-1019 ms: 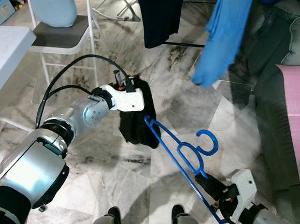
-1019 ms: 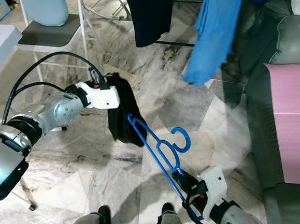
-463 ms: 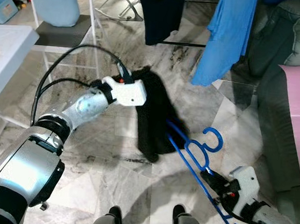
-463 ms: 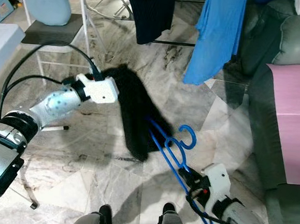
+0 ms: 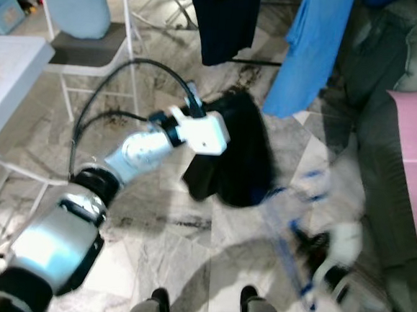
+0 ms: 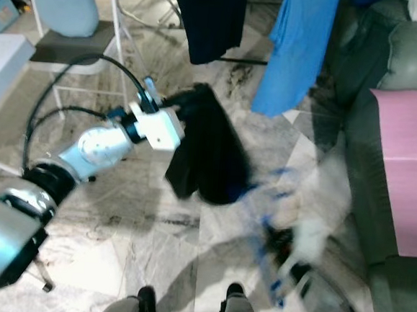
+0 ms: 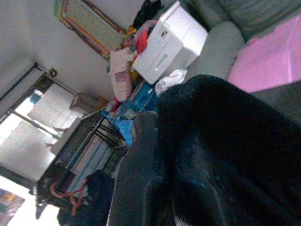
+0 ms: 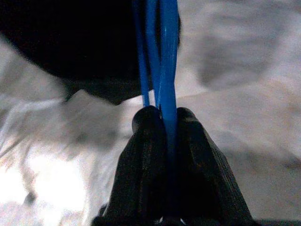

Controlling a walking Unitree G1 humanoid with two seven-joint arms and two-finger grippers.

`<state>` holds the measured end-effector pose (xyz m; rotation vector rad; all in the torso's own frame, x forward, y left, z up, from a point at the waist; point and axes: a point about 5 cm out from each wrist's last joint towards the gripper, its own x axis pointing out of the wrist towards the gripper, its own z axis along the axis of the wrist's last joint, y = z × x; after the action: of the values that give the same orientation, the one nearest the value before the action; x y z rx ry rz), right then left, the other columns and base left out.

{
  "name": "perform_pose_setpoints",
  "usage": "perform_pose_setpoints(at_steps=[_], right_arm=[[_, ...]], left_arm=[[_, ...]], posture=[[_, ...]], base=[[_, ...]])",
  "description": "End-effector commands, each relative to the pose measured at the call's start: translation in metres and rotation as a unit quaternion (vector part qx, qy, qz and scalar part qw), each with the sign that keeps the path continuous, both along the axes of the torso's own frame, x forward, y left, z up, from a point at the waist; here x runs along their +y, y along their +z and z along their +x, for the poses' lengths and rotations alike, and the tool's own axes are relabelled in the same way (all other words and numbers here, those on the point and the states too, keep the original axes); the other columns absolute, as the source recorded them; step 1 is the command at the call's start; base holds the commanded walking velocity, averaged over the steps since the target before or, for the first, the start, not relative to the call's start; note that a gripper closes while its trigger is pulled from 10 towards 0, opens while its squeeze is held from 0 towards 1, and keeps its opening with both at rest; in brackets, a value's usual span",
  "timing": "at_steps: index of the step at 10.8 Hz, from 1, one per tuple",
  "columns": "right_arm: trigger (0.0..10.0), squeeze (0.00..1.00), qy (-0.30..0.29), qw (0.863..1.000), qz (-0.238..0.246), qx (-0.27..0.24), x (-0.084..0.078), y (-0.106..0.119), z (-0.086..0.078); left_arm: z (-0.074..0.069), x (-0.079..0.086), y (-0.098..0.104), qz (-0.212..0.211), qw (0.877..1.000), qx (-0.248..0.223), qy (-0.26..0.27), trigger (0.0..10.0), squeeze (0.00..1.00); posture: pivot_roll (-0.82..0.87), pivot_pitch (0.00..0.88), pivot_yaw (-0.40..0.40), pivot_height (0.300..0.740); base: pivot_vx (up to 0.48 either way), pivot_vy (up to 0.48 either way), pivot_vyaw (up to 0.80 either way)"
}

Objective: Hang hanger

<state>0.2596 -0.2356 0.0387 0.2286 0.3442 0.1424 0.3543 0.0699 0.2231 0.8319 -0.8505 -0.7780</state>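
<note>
My left gripper (image 5: 222,115) is raised in mid-air over the marble floor and is shut on a black garment (image 5: 243,159), which hangs from it in a bunch. In the left wrist view the black cloth (image 7: 225,141) is pinched between the fingers and spills to the right. Lower right, my right gripper (image 8: 162,115) is shut on the thin bars of a blue hanger (image 8: 162,56). In the eye views the hanger (image 5: 298,206) and the right arm (image 5: 335,245) are smeared by motion. The hanger's far end reaches the garment's lower edge.
A blue shirt (image 5: 312,48) and a dark garment (image 5: 225,20) hang from a rack ahead. A folding chair (image 5: 87,45) and a white table (image 5: 5,75) stand on the left. A grey sofa (image 5: 386,105) with a pink cloth (image 5: 415,143) is on the right.
The left arm has swung the black garment to the right and up, over the hanger's far end. The right arm and hanger are now moving and blurred.
</note>
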Motion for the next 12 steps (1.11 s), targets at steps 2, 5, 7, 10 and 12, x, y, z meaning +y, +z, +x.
perform_pose_setpoints(at_steps=[2,5,7,10,12], right_arm=[[10.0,0.00,-0.139,0.989,0.045,0.022,-0.033,-0.012,-0.007],[10.0,0.00,-0.282,0.945,0.145,-0.077,-0.072,0.026,0.011],[10.0,0.00,-0.291,0.927,0.187,-0.144,-0.075,0.058,0.032],[10.0,0.00,-0.160,0.929,0.239,-0.234,-0.020,0.118,0.058],[10.0,0.00,-0.067,0.911,0.280,-0.296,0.015,0.154,0.057]], left_arm=[[-0.006,0.008,-0.015,-0.022,0.999,0.025,0.001,10.0,0.00],[-0.023,0.005,-0.056,-0.035,0.995,0.095,-0.004,10.0,0.00],[-0.039,-0.010,-0.088,-0.013,0.988,0.150,-0.028,10.0,0.00],[-0.067,-0.020,-0.149,0.041,0.964,0.261,-0.022,10.0,0.00],[-0.079,-0.024,-0.169,0.050,0.949,0.310,-0.021,10.0,0.00]], posture=[[-0.22,0.259,0.121,0.740],[-0.21,0.251,0.125,0.740],[-0.21,0.240,0.117,0.740],[-0.22,0.232,0.109,0.740],[-0.24,0.232,0.106,0.740]], base=[[0.000,0.000,0.00],[0.000,0.000,0.00],[0.000,0.000,0.00],[0.000,0.000,0.00],[0.000,0.000,0.00]])
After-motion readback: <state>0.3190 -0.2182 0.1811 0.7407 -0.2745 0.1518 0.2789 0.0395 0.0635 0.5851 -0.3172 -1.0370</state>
